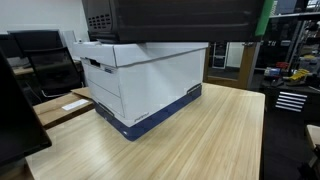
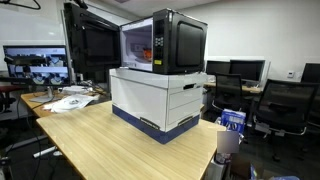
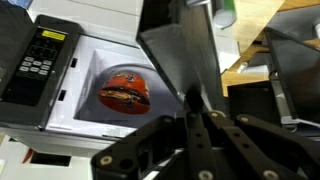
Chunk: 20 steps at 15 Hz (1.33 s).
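Microwave door (image 3: 180, 60) stands swung out toward the wrist camera as a dark, flat panel. It belongs to the microwave (image 2: 165, 42), which sits on a white storage box (image 2: 160, 95) on the wooden table (image 2: 120, 145). Behind the door the lit cavity is open, with an orange-red dish (image 3: 124, 90) inside and the control panel (image 3: 40, 60) beside it.

The door looks stiff and light. It would likely swing on its hinge under a gentle push, and its smooth face gives little to grip. The free edge far from the hinge seems the best place to press or hook. A hard shove could shift the microwave on the box.

The gripper (image 3: 203, 112) has its jaws fully closed with nothing between them. Its tips are right at the door's near edge, but I cannot tell whether they touch it.
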Each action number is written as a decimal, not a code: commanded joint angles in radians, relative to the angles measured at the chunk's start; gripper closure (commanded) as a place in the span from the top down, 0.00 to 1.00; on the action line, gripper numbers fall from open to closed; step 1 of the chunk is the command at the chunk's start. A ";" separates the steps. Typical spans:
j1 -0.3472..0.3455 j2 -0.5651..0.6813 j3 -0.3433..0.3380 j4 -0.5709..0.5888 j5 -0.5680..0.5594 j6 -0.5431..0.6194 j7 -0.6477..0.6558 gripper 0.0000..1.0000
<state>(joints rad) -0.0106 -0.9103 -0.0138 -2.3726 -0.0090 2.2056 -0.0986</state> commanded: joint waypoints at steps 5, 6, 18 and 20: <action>-0.115 0.246 -0.132 0.154 -0.015 0.015 0.035 0.02; -0.116 0.243 -0.134 0.153 -0.011 0.034 0.040 0.02; -0.102 0.236 -0.150 0.260 0.008 -0.107 0.037 0.02; -0.086 0.252 -0.162 0.306 0.020 -0.225 0.014 0.02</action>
<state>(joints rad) -0.1157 -0.6755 -0.1588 -2.1252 -0.0104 2.1095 -0.0503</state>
